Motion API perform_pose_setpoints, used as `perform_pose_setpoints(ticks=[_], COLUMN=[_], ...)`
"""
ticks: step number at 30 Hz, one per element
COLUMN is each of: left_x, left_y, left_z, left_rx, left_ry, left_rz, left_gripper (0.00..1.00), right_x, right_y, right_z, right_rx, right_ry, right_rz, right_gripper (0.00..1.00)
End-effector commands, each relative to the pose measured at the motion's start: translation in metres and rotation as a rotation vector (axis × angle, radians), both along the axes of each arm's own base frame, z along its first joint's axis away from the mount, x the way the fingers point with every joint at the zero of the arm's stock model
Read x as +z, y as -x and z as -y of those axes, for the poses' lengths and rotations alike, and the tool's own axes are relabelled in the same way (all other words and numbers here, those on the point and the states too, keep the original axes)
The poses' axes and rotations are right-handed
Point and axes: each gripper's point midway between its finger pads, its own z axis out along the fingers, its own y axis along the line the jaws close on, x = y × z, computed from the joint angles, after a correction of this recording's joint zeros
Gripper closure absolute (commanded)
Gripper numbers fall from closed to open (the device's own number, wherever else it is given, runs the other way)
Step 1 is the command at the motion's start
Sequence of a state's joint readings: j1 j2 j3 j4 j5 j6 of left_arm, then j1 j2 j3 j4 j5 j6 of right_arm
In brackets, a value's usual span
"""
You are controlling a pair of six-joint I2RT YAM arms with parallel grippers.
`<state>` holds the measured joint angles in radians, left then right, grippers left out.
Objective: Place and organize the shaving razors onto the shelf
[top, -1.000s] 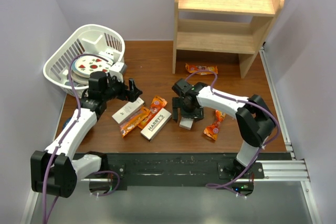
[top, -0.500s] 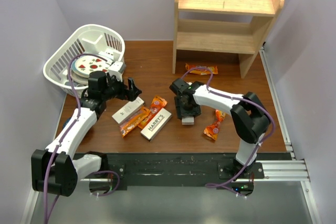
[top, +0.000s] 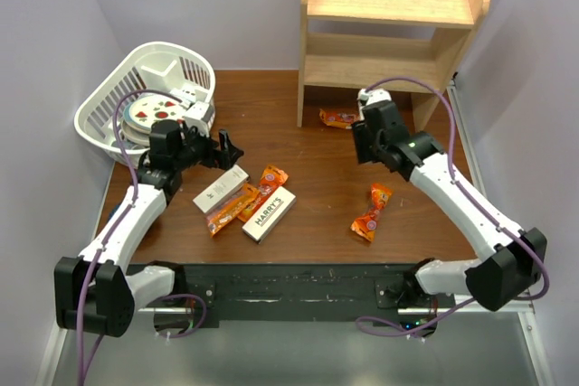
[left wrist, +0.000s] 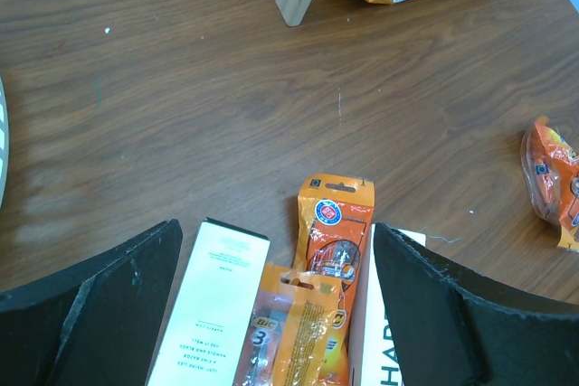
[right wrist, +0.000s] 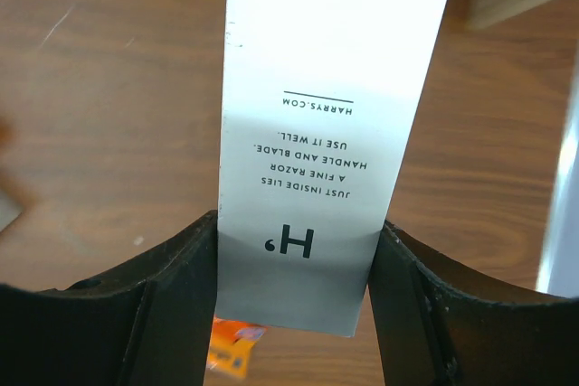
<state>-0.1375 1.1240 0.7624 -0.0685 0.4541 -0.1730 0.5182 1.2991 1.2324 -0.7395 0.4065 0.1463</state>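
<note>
- The flat white cardboard razor box lettered "H'" is clenched across its width in the right gripper. I read one finger against each long edge, with most of the box projecting beyond them.
- In the top view, I see that gripper raised above the brown wooden table. It is just in front of the light natural-wood two-level shelf, near the lower level.
- A second white oblong razor box lies flat on the table.
- A third razor box, lettered "HARRY'S", lies near the second. Two crinkly orange packets lie between them.
- The left gripper is released. I see its jaws spread wide above these two boxes, grasping nothing.
- Another orange packet lies beside the shelf's left side panel, and one more lies on the right part of the table.
- A white plastic slatted basket sits at the far left, with round plates inside.
</note>
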Motion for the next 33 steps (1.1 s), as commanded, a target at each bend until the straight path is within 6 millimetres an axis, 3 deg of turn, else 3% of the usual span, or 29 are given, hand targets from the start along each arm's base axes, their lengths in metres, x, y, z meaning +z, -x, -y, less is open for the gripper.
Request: perform_pose_setpoints(ticks=[1,9,13,19,33], left_x=[0.030,0.042,0.045,0.045,0.045], left_y=[-0.018,-0.031,-0.032,-0.029,-0.032], left_z=[0.004,0.009,0.010,0.010,0.012], left_rx=[-0.013,-0.025,-0.027,-0.030,-0.037], left_ry=[0.026,0.049,0.053,0.054,0.065], left_rz=[0.081,0.105,0.108,0.105,0.099], left_gripper=[0.08,0.08,0.08,0.08,0.08], right_x=[0.053,0.082,0.088,0.112,0.108], right_y=[-0.039,-0.091,-0.121,-0.152,-0.197], right_z=[0.023,0.047,0.060,0.077,0.120], right_rx=[-0.047,-0.130,-0.191,-0.237,-0.326], right_ry=[0.047,0.068,0.050,0.050,0.084], right_rz=[0.253,0.391,0.422,0.494,0.519], right_gripper=[0.46,0.45,0.45,0.45,0.44])
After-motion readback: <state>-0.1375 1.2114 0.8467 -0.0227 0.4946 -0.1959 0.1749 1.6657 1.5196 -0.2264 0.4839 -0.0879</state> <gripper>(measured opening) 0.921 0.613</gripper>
